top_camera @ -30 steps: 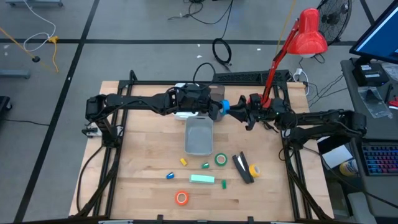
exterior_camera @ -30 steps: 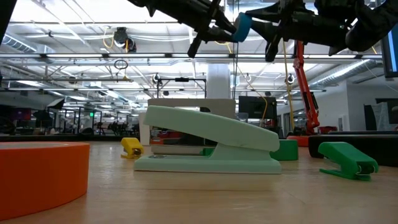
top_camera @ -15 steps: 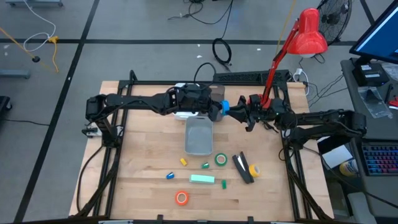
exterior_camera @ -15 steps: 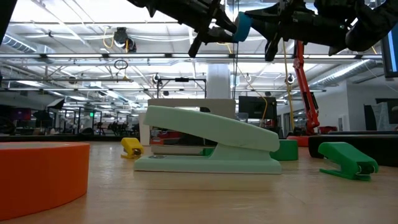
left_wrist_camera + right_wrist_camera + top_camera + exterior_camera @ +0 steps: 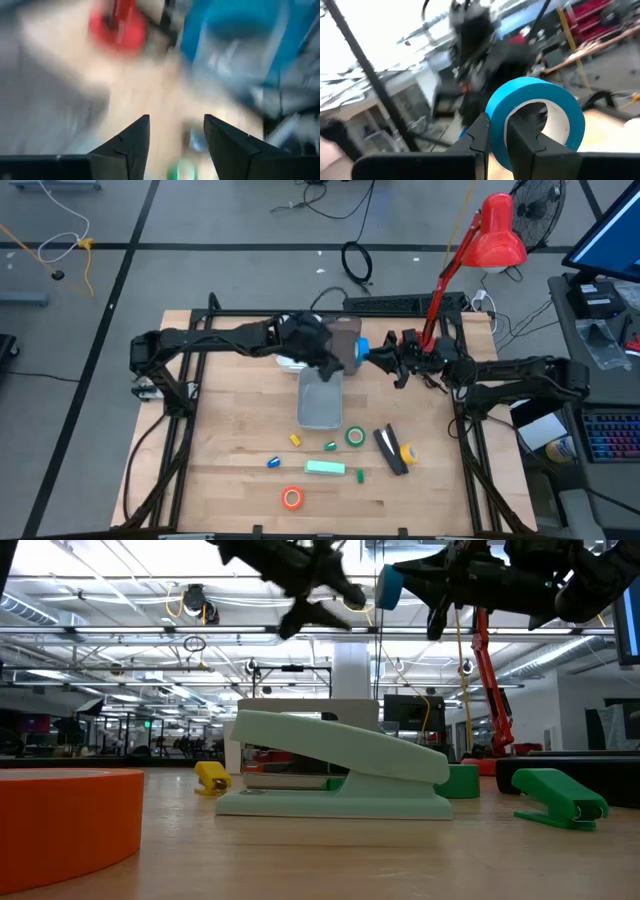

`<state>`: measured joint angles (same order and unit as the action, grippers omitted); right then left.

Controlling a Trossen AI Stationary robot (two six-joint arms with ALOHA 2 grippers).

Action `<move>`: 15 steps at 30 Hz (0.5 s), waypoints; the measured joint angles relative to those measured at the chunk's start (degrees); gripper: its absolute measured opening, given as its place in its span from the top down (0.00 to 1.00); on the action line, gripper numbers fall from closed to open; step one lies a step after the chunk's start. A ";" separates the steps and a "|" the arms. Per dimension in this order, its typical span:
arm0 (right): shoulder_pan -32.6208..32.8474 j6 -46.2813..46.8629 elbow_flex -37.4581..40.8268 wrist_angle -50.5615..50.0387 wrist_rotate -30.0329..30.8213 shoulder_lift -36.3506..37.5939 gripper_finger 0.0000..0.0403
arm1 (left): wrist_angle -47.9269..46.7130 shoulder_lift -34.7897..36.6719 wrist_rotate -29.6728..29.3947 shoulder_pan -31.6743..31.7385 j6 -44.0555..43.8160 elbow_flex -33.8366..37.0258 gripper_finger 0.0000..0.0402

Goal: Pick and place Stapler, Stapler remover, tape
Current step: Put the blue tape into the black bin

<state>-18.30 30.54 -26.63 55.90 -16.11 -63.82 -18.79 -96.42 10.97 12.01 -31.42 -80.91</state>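
Above the grey tray [image 5: 320,402], toward 12 o'clock on the table [image 5: 230,450], your right gripper [image 5: 383,355] now has the blue tape roll [image 5: 363,350] alone, fingers pinched through its ring wall as the right wrist view shows [image 5: 535,117]. Your left gripper [image 5: 318,362] was on that roll a second ago; it has let go, fingers spread and empty in its wrist view [image 5: 175,135], and swung off toward 9 o'clock of the roll. Handover looks done, so the blue tape is yours on the right side only, held up in the air, not yet placed. Still on the table: orange tape [image 5: 292,498] at 6 o'clock, green tape [image 5: 355,436] just past the tray's near end, yellow tape [image 5: 408,452] at about 4 o'clock touching the black stapler [image 5: 390,448], mint stapler [image 5: 325,468] near centre-front. Small green staple remover [image 5: 360,475] sits just beside the mint stapler. Next job is likely the drop; watch the grip on the thin ring wall, it could tilt.
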 joint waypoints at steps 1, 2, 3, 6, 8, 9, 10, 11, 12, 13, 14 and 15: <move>-0.32 0.04 0.00 -0.18 0.35 0.05 0.92 | -1.48 0.44 -0.12 0.08 0.07 0.02 0.53; -0.60 0.05 0.00 -0.79 0.41 0.02 0.92 | -3.03 1.06 -0.06 0.12 0.44 -0.02 0.53; -0.85 0.06 0.00 -1.55 0.19 -0.06 0.92 | -5.85 1.89 -0.15 0.18 1.02 -0.02 0.53; -1.67 0.08 0.02 -3.48 0.68 -0.08 0.92 | -10.70 3.93 -0.94 0.09 3.09 -0.26 0.53; -2.32 0.03 0.02 -5.21 1.36 -0.06 0.92 | -14.79 4.66 -1.26 -0.78 5.49 -0.19 0.53; -2.56 -0.14 0.02 -6.27 1.32 -0.07 0.92 | -15.96 4.74 -1.66 -1.43 6.83 -0.18 0.53; -2.71 -0.28 0.04 -7.03 1.21 -0.08 0.92 | -17.16 4.74 -2.32 -2.08 8.37 -0.19 0.53; -2.76 -0.35 0.04 -7.49 1.12 -0.08 0.92 | -19.43 5.15 -3.39 -2.70 9.85 -0.18 0.52; -2.76 -0.38 0.02 -7.94 1.11 -0.08 0.92 | -21.88 5.53 -4.84 -3.19 10.41 -0.12 0.52; -2.76 -0.36 -0.05 -8.61 1.11 -0.08 0.92 | -23.24 5.78 -6.87 -3.59 10.30 -0.11 0.52; -2.74 -0.38 -0.31 -9.26 1.11 -0.08 0.92 | -23.82 5.92 -9.03 -3.81 9.59 0.01 0.52; -2.74 -0.69 -0.92 -9.97 1.13 -0.12 0.92 | -24.78 6.00 -11.17 -3.84 8.76 0.50 0.52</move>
<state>-21.04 29.84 -27.54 45.93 -14.99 -63.94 -43.57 -90.42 -0.20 8.17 -22.66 -80.40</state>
